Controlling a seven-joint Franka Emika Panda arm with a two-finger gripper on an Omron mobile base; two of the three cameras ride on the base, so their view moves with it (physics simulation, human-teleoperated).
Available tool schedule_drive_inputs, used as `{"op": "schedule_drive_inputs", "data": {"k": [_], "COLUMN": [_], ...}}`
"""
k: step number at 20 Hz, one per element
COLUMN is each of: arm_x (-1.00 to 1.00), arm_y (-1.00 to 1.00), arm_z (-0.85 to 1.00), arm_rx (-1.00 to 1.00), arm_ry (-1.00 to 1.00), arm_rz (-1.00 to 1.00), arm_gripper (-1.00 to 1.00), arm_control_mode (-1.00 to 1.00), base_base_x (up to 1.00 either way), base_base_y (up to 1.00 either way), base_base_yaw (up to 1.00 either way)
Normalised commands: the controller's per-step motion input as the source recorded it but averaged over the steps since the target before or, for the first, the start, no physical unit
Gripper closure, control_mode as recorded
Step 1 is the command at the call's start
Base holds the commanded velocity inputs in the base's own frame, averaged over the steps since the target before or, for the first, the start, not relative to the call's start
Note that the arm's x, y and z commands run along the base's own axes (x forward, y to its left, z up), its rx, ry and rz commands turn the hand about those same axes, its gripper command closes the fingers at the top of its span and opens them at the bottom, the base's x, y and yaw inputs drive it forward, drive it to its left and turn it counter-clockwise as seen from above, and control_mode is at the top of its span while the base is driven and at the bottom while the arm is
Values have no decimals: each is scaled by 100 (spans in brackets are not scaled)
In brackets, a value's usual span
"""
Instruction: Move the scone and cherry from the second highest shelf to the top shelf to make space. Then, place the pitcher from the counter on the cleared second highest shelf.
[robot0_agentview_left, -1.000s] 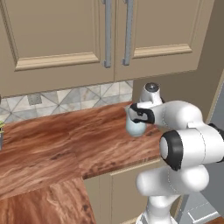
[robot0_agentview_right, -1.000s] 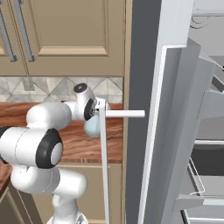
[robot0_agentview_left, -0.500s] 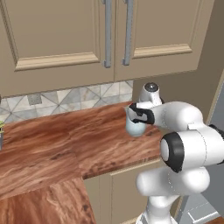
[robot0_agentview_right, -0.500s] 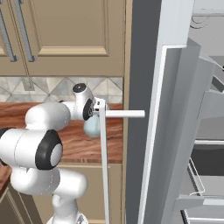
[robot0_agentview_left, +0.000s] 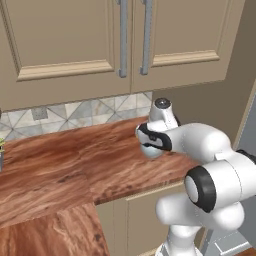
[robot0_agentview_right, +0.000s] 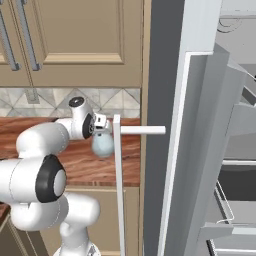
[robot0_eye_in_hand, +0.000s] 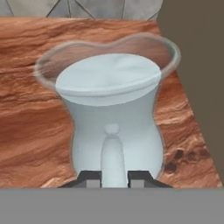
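Left base view: gripper (robot0_agentview_left: 150, 141) right of centre frame, pointing down at pitcher (robot0_agentview_left: 151, 149) on counter (robot0_agentview_left: 60, 170); pitcher mostly hidden behind hand.

Right base view: pitcher (robot0_agentview_right: 103, 143) hangs below gripper (robot0_agentview_right: 101, 131), left of centre, before counter (robot0_agentview_right: 129, 157).

Hand view: pitcher (robot0_eye_in_hand: 113, 105) centre frame, handle between two finger tips (robot0_eye_in_hand: 89, 178) at bottom edge. Whether tips press handle, cannot tell.
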Motion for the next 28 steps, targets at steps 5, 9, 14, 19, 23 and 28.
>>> {"op": "schedule_drive_inputs", "data": {"k": [5, 9, 14, 19, 23, 28], "arm_x": [-17, 1, -25, -60, -75, -87], "arm_y": [37, 3, 0, 0, 0, 0], "arm_z": [-22, -4, 0, 16, 62, 88], "arm_rx": [0, 0, 0, 1, 0, 4], "arm_ry": [3, 0, -22, -45, -17, -2], "arm_rz": [4, 2, 0, 0, 0, 0], "arm_gripper": [100, 100, 100, 100, 100, 100], "arm_control_mode": [-100, -100, -100, -100, -100, -100], "base_base_x": [0, 0, 0, 0, 0, 0], "base_base_y": [0, 0, 0, 0, 0, 0], "base_base_yaw": [0, 0, 0, 0, 0, 0]}}
